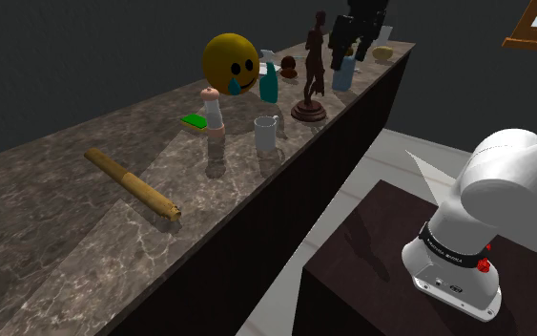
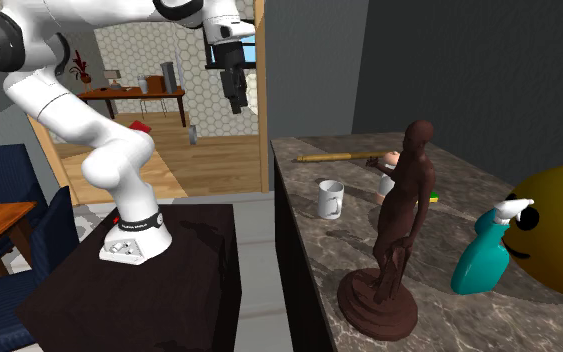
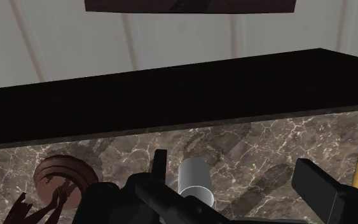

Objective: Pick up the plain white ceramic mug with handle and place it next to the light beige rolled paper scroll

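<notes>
One pale, plain mug point(image 1: 268, 134) stands upright on the dark marble counter point(image 1: 56, 239), close to its front edge. It is well apart from the tan rolled scroll point(image 1: 133, 181), which lies flat further toward the shoulder view's left. Near the mug stands a small pink-and-white bottle point(image 1: 215, 113), with a flat green object point(image 1: 195, 121) behind it. Further along are a brown statuette point(image 1: 312, 76), a teal spray bottle point(image 1: 269, 78) and a yellow crying-face ball point(image 1: 231, 63). The black gripper point(image 2: 233, 95) hangs high in the air, fingers apart, touching nothing.
</notes>
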